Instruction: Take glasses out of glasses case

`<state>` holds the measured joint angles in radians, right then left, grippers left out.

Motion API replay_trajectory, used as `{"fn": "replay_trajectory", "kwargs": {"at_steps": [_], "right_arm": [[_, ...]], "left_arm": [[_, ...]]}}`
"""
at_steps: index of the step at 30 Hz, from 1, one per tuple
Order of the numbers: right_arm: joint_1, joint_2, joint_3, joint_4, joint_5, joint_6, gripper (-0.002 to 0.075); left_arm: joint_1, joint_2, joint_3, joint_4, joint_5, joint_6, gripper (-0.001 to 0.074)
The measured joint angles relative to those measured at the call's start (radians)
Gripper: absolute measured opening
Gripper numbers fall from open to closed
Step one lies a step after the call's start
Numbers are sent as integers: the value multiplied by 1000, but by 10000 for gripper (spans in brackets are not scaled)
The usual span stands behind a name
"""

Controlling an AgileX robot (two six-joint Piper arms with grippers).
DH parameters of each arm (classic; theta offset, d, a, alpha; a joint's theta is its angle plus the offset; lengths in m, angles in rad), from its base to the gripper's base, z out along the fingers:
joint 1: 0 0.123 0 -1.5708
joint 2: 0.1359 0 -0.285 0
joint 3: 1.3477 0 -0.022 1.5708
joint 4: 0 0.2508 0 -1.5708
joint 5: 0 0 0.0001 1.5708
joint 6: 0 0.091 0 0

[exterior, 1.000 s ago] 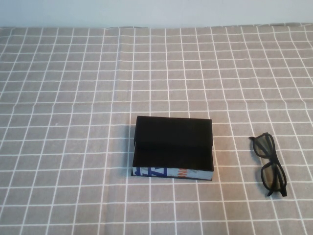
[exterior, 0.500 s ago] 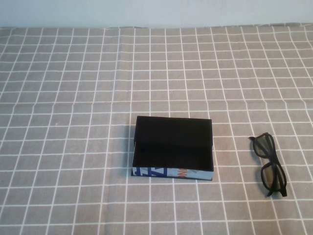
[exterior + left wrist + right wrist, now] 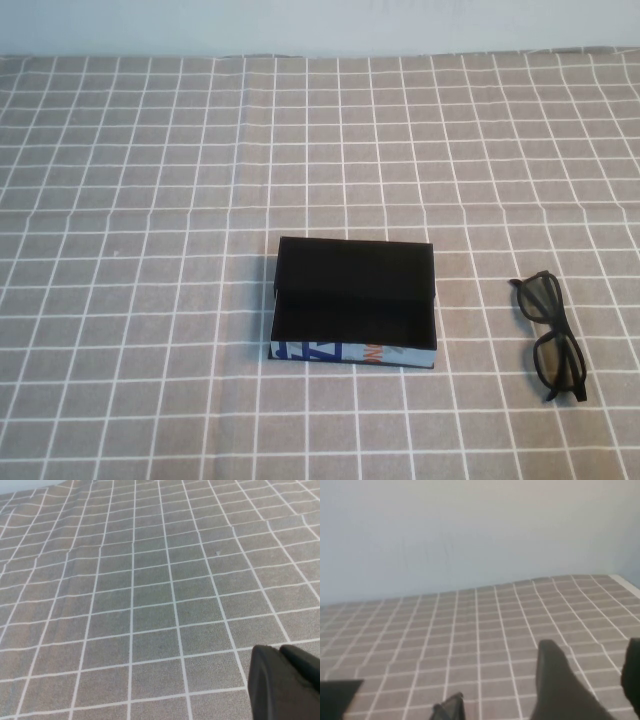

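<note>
The glasses case is a black box with a white, blue and orange front edge, lying in the middle of the checked cloth. The black glasses lie on the cloth to the right of the case, outside it and apart from it. Neither arm shows in the high view. In the left wrist view my left gripper is shut and empty above bare cloth. In the right wrist view my right gripper is open and empty, with part of the glasses and a corner of the case near it.
The grey cloth with white grid lines covers the whole table. A pale wall runs along the far edge. Nothing else stands on the cloth.
</note>
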<state>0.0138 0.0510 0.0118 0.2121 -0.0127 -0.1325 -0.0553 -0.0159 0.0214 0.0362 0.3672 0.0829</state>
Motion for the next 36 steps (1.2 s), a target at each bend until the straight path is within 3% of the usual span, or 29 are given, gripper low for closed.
{"fn": "replay_trajectory", "kwargs": {"at_steps": [10,20,36], "right_arm": [[-10,-59,16,-139,293,163,265],[-10,-59,16,-155,323,172,257],[-10,-59,16,-153,325,174,81]], "left_arm": [[0,0,0,0,0,0,-5],[0,0,0,0,0,0,-4],[0,0,0,0,0,0,-4]]}}
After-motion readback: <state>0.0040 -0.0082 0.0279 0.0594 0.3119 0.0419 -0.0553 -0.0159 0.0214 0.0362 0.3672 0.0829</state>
